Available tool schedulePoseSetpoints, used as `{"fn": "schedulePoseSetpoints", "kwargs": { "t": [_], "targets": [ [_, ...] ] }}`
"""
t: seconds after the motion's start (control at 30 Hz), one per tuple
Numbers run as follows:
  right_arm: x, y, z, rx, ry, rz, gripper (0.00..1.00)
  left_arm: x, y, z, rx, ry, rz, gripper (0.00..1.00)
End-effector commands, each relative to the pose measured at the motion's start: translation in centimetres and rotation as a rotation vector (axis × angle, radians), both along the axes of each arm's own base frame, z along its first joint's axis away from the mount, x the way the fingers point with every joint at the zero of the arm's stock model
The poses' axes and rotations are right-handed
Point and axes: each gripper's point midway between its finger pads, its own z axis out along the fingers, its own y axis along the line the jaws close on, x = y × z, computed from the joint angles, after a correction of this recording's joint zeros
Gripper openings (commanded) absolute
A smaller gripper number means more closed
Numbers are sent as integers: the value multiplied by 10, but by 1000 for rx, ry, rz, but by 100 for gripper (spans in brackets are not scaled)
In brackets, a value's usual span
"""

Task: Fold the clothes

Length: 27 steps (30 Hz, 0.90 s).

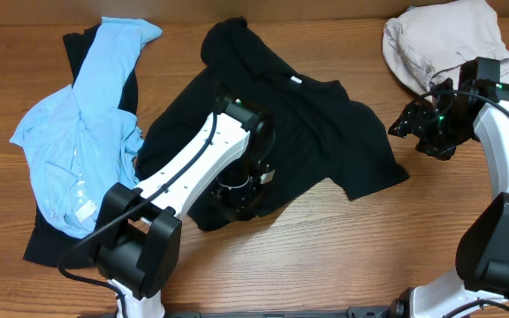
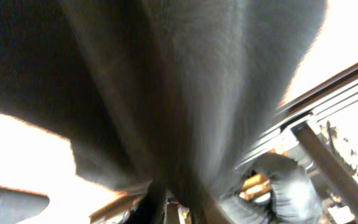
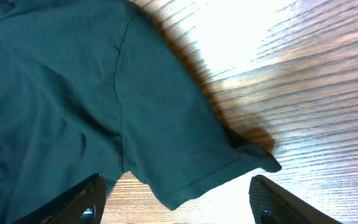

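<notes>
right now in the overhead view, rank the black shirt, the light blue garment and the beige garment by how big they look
1. black shirt, spread widest
2. light blue garment, bunched up
3. beige garment, smallest, though the frame's top edge cuts part of it off

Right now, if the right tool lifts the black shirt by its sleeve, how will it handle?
Probably floppy: the black shirt lies wrinkled and hangs in folds at the left wrist camera. Lifted by the sleeve, the rest would likely sag and drag on the table. Its hem lies flat, so the right tool may slip off.
</notes>
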Motion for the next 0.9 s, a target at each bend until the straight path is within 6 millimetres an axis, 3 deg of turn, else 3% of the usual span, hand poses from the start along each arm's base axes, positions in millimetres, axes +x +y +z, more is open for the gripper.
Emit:
{"fn": "schedulePoseSetpoints", "kwargs": {
  "t": [0.0, 0.07, 0.17, 0.3, 0.43, 0.6, 0.67, 0.73, 0.87],
  "targets": [
    [7, 1, 19, -6, -60, 7, 77, 5, -15, 2, -90, -24, -44, 36],
    [7, 1, 19, -5, -58, 9, 77, 8, -18, -2, -103, -38, -50, 54],
    [7, 1, 19, -6, -60, 10, 77, 5, -17, -9, -100, -29, -48, 58],
    [7, 1, 19, -6, -60, 10, 77, -8, -23, -26, -151, 19, -57, 58],
    [7, 1, 19, -7, -60, 10, 78, -29, -27, -46, -170, 63, -104, 51],
    [8, 1, 19, -7, -64, 10, 78, -43, -38, -54, -188, 60, -198, 45],
    [8, 1, 19, -7, -63, 10, 78, -43, -48, -57, -204, 30, -233, 46],
    [8, 1, 19, -7, -63, 10, 78, -36, -53, -64, -176, -37, -264, 53],
    [8, 1, 19, -8, -63, 10, 78, -11, -48, -79, -18, -227, -236, 63]
  ]
}}
